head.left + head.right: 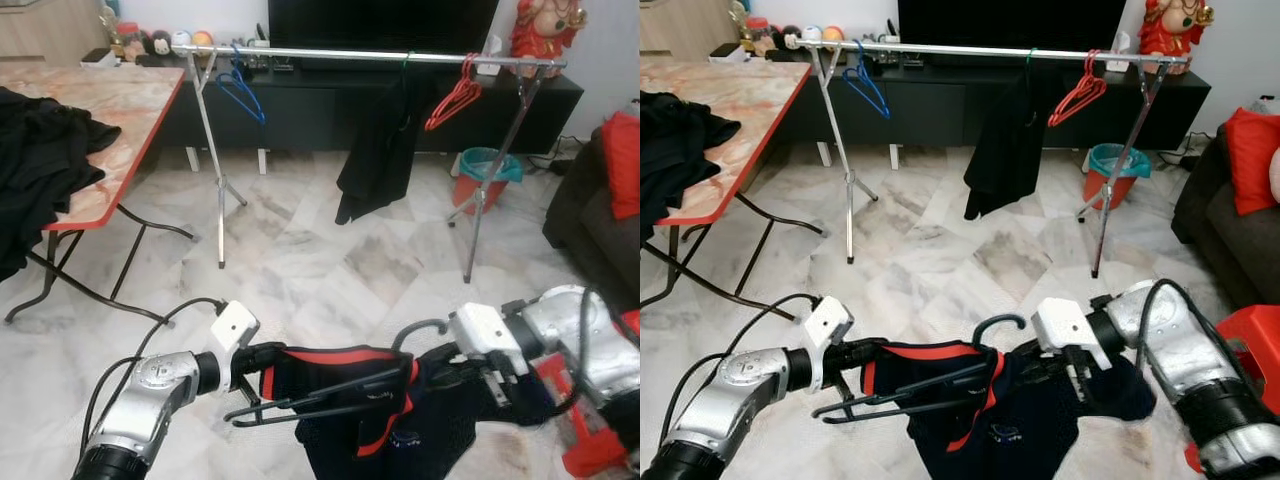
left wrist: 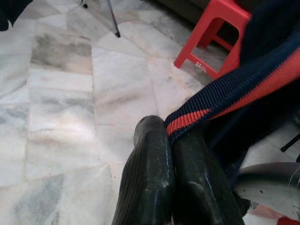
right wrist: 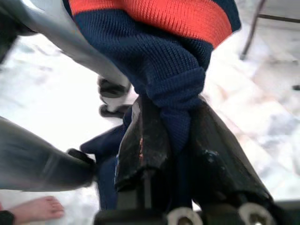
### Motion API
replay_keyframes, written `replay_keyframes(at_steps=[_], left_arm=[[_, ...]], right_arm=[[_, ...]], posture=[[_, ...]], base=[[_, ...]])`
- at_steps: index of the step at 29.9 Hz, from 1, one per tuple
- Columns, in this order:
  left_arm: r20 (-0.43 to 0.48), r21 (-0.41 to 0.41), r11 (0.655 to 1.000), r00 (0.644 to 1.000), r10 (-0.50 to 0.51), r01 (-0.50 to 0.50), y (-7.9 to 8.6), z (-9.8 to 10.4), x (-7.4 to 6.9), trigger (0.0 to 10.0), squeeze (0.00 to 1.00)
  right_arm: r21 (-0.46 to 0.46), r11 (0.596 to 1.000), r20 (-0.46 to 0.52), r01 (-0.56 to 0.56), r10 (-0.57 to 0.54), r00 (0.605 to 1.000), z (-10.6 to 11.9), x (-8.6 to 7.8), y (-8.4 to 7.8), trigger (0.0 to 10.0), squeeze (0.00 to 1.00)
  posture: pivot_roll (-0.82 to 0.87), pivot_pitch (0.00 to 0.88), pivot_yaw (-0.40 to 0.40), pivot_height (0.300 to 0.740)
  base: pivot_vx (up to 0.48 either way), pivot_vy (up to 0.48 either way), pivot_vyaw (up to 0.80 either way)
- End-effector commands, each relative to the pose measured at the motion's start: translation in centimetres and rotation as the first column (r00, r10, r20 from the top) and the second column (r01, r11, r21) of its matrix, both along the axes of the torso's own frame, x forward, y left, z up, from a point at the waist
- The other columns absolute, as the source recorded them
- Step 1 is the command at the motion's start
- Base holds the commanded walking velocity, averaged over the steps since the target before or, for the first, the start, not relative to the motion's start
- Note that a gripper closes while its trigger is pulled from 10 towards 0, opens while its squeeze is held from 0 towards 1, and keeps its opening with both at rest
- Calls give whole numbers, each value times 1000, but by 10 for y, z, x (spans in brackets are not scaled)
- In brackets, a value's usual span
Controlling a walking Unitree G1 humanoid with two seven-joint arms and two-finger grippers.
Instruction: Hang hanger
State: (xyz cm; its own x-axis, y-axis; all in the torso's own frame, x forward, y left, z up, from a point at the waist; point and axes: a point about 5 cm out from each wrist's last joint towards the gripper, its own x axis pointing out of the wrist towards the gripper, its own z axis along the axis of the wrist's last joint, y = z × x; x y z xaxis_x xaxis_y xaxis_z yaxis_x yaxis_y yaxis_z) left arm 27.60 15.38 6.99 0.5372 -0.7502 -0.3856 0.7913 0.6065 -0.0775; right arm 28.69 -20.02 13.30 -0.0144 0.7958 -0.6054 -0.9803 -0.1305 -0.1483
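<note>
Left end effector [image 1: 262, 372] pinches the red-trimmed collar | right end effector [image 1: 1072, 368] pinches navy shirt [image 1: 385, 425] cloth, spreading it on the black hanger [image 1: 320, 398] | hanger held low, rail [image 1: 370, 55] at 12 o'clock, well apart, so hanging awaits approach.

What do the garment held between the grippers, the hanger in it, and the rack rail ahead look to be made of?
Garment: knitted fabric, navy with red-orange trim; ribbed weave shows where the left gripper and right gripper pinch it.
Hanger: dark and thin with a smooth hook, probably plastic or coated wire; hard to tell.
Rack rail: bare metal tube, shiny silver with highlights.
</note>
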Motion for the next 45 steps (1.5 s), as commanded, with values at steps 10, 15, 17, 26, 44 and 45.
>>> replay_keyframes(at_steps=[10,15,17,26,44,45], left_arm=[[14,60,997,999,41,-42,9,-2,3,0,0],[17,62,997,999,40,-41,8,-3,4,0,0],[20,62,997,999,41,-43,8,-3,4,0,0],[52,35,997,996,73,-75,6,1,8,0,0],[72,138,977,985,154,-163,19,-6,16,0,0],[72,147,975,985,157,-167,20,-7,16,0,0]], right_arm=[[-321,944,20,-70,81,997,-9,-3,-28,10000,0],[-280,949,-51,-145,136,989,-8,-11,-27,10000,0],[-207,965,-52,-159,151,987,-4,-11,-20,10000,0],[63,993,40,-101,98,994,14,3,6,10000,0],[-473,881,77,13,26,997,-28,4,-43,10000,0],[-477,878,110,46,8,994,-28,7,-44,10000,0]], posture=[[99,0,-22,740],[97,0,-24,740],[97,0,-25,740],[99,0,-28,740],[99,0,-35,740],[99,0,-35,740]], base=[[0,0,0],[0,0,0],[0,0,0],[0,0,0],[0,0,0],[0,0,0]])
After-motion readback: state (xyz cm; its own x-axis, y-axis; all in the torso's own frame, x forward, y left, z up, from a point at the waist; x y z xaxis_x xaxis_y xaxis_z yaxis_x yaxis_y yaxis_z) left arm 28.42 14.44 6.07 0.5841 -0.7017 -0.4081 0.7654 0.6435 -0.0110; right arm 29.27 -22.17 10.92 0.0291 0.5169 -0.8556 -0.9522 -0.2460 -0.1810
